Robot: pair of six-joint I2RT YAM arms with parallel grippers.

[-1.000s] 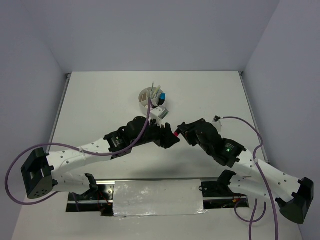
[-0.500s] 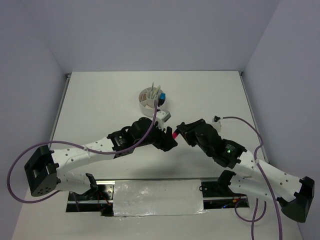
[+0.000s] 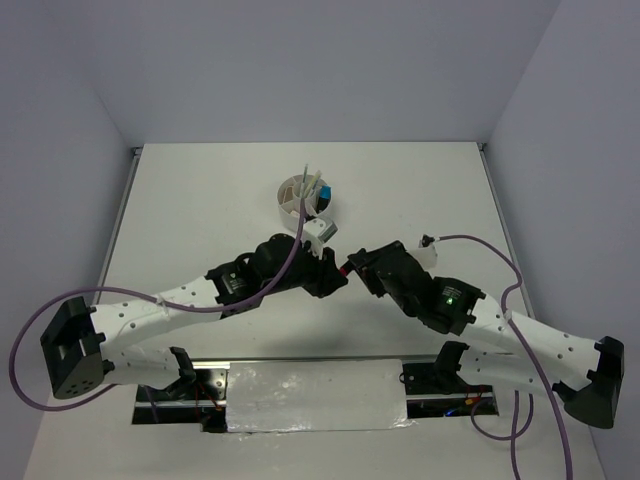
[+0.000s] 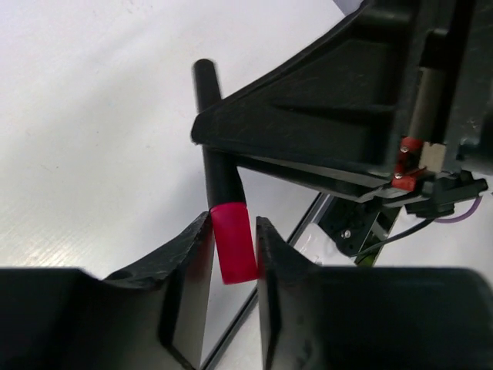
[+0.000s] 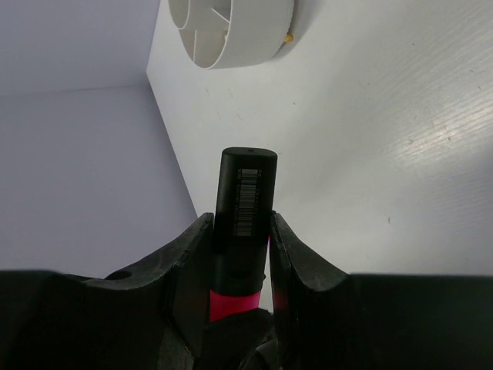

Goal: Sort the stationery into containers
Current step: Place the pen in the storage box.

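Above the middle of the table both grippers meet on one pink-and-black highlighter (image 3: 347, 268). My right gripper (image 5: 239, 231) is shut on its black barrel (image 5: 245, 200). My left gripper (image 4: 233, 235) is shut on the pink end (image 4: 233, 247), both fingers touching it. The right gripper's black fingers (image 4: 323, 116) cross the left wrist view above that end. The round white container (image 3: 297, 196) stands behind the grippers, with thin pens (image 3: 312, 183) and a blue highlighter (image 3: 325, 191) standing in it. Its inner dividers (image 5: 223, 19) show in the right wrist view.
Purple cables (image 3: 300, 225) loop over both arms. A foil-covered strip (image 3: 315, 395) and the arm bases lie along the near edge. Grey walls close the table at the left, back and right.
The left jaws closed onto the pink end of the highlighter. The right arm shifted slightly left, still gripping the black barrel.
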